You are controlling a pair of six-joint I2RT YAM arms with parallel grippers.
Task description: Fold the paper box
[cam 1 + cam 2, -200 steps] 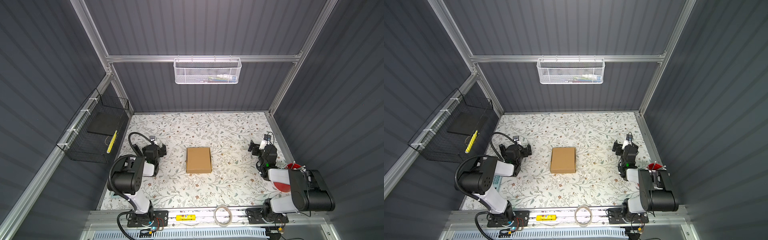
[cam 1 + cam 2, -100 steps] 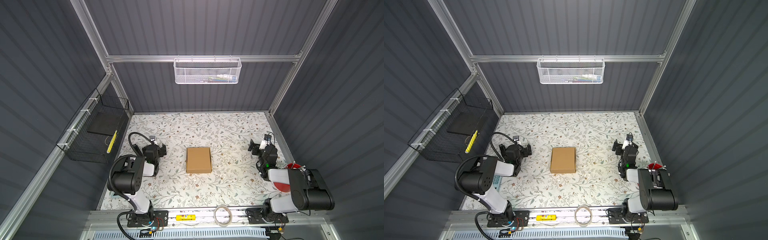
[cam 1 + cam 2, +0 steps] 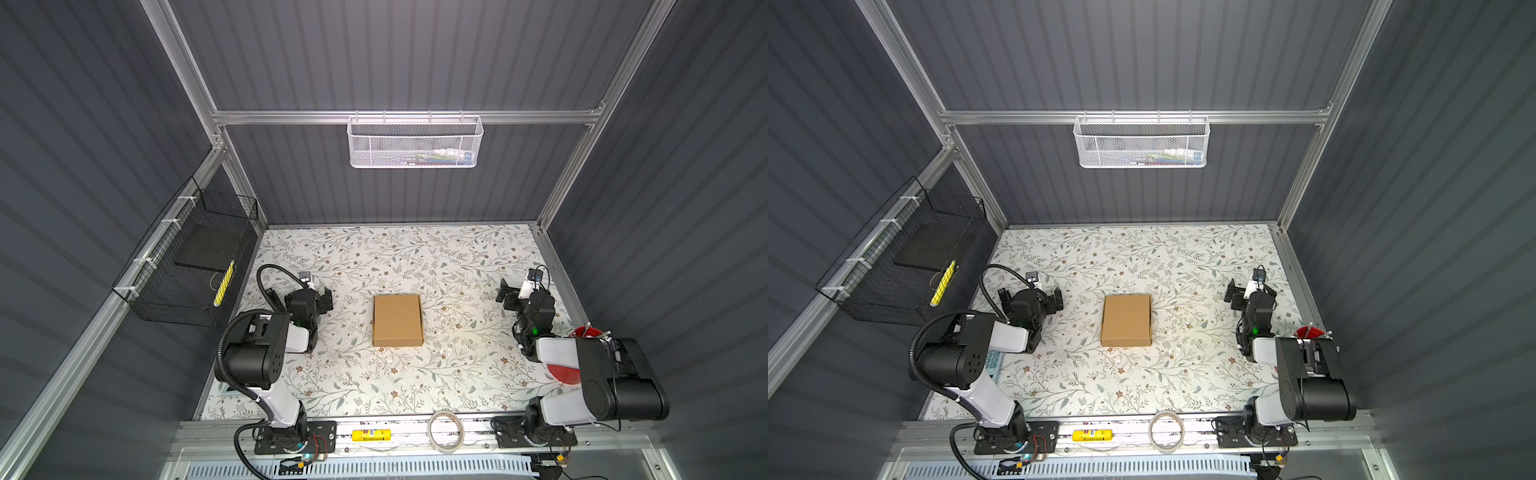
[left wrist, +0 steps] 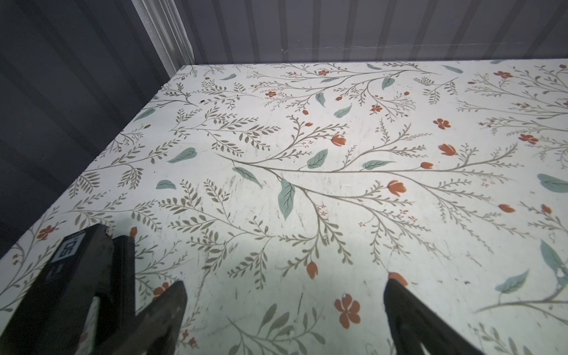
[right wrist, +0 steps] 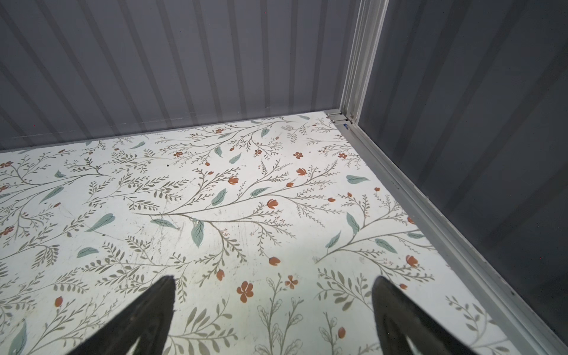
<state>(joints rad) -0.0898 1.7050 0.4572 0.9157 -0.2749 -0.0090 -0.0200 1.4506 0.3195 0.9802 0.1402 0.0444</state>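
Observation:
The paper box (image 3: 397, 320) (image 3: 1126, 320) is a plain brown cardboard box lying shut and flat in the middle of the floral table, seen in both top views. My left gripper (image 3: 300, 291) (image 3: 1030, 296) rests low to the box's left, well apart from it. Its jaws are open with only bare table between them (image 4: 284, 285). To the box's right my right gripper (image 3: 524, 291) (image 3: 1250, 291) also sits clear of it, open and empty (image 5: 273, 281). Neither wrist view shows the box.
A white mesh basket (image 3: 415, 143) hangs on the back rail and a black wire basket (image 3: 195, 266) on the left wall. A tape roll (image 3: 446, 428) and a yellow tube (image 3: 372, 435) lie on the front rail. A red object (image 3: 586, 332) sits by the right arm.

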